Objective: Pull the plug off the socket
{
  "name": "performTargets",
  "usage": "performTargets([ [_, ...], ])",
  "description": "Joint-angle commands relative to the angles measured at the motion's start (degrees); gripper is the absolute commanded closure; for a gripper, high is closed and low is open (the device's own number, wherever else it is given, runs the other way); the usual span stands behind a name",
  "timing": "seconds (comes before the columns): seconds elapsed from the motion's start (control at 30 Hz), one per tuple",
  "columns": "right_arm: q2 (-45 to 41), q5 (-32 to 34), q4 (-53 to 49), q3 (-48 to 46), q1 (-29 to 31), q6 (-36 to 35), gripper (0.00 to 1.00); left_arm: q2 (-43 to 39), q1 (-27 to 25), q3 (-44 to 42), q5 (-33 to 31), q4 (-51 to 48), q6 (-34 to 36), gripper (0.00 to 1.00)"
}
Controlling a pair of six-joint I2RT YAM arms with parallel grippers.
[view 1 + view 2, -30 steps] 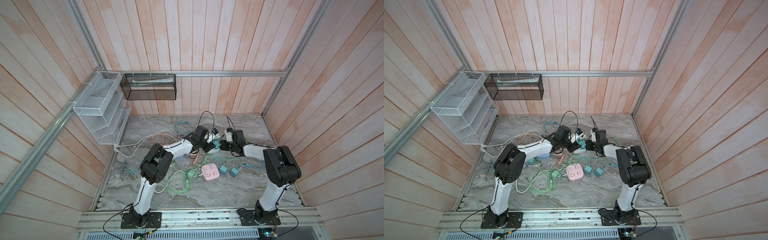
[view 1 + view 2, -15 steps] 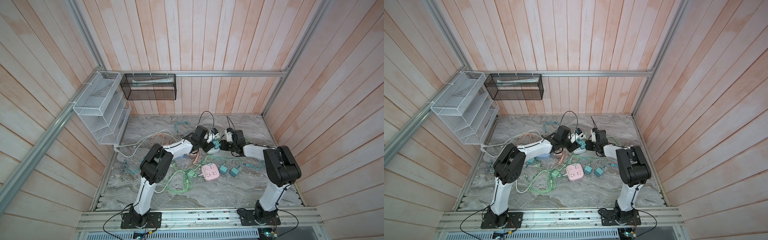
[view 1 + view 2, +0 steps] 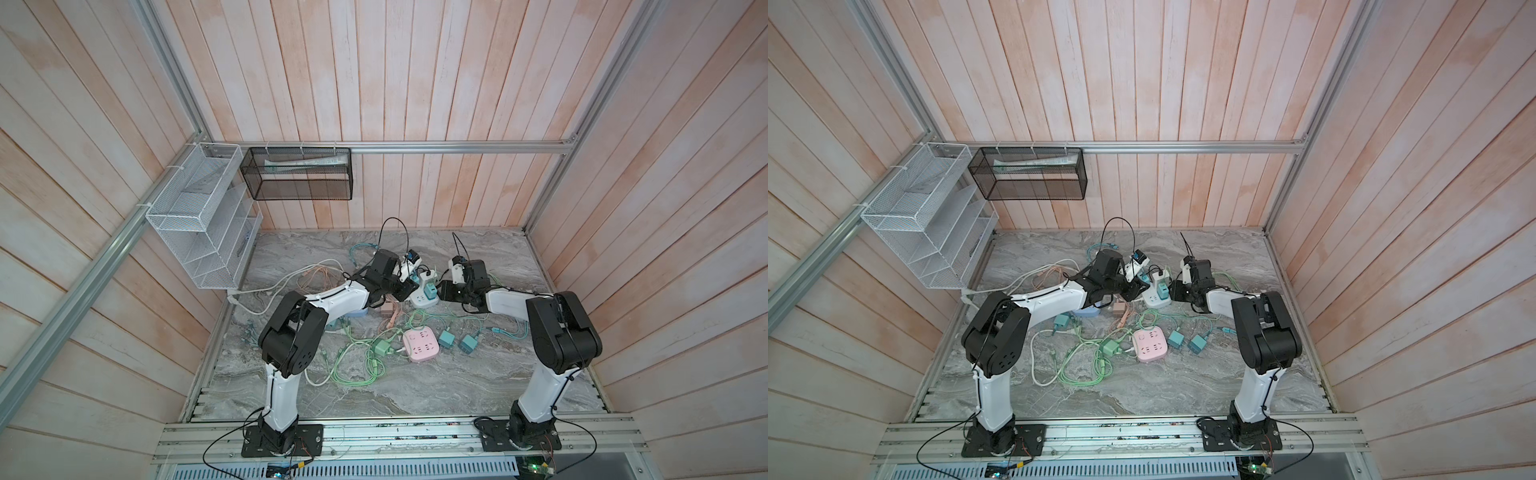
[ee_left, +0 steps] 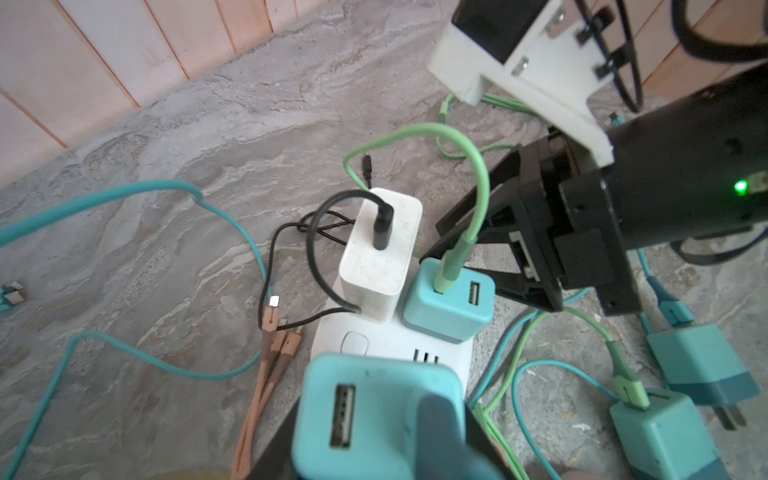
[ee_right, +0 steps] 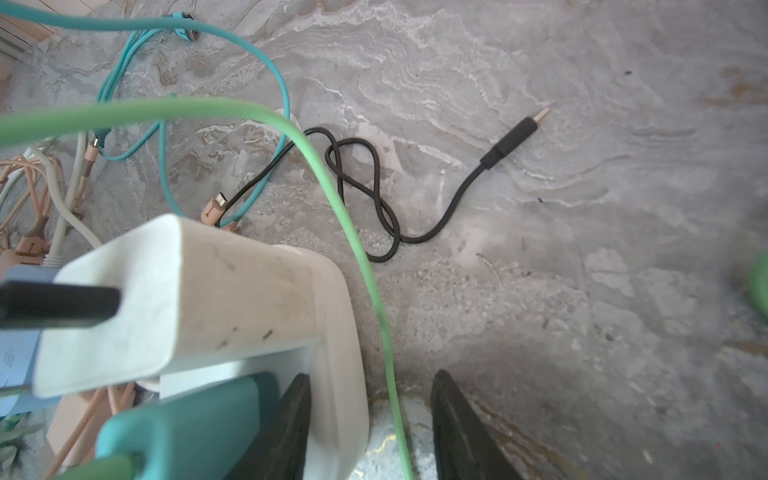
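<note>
Plug of teal plastic, cube-shaped, with one USB port (image 4: 365, 415): clenched in the left claw (image 4: 361, 451), in the air to the left of the white plastic socket block (image 4: 395, 345). Its prongs are hidden, but they are clear of the socket.

Right claw (image 5: 372, 376): released. Its black fingers (image 5: 461, 428) stand apart and straddle the rim of the socket block. One is on the face side and the other outside the rim, with a light-green cable (image 5: 358, 249) running through the gap.

On the same block stand a second teal cube plug (image 4: 446, 307), which takes the light-green cable, and just beside it a white rectangular charger (image 4: 380, 253) with a black cable (image 5: 511, 139) trailing onto the surface.

In both top views the two claws face the socket block (image 3: 420, 298) (image 3: 1156, 300) from opposite sides, toward the rear middle of the grey marbled surface (image 3: 395, 395).

Nearer the front lies a pink square socket block (image 3: 420, 345). Two loose teal plugs (image 3: 446, 338) lie just to its right and a pale-green plug (image 3: 382, 347) to its left, among tangled green cables.
</note>
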Motion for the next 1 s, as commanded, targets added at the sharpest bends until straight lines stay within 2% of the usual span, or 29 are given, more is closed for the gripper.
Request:
performTargets([
  [0.0,3.4,3.0,-11.3,-2.3,0.3,-0.7,0.55,-2.3,1.3,-2.8,1.3,3.0,-3.7,0.78],
  [0.43,3.2,3.2,-11.5,-2.3,0.3,-0.6,0.55,0.9,7.7,-5.3,11.1,9.8,-16.0,0.73],
  [0.63,3.1,3.3,-11.8,-2.4,0.3,-0.7,0.55,3.3,8.6,-4.6,12.6,11.0,-17.3,0.7],
  [0.97,3.1,3.5,-12.5,-1.9,0.3,-0.8,0.55,6.8,9.5,-0.9,13.7,7.6,-18.6,0.56],
])
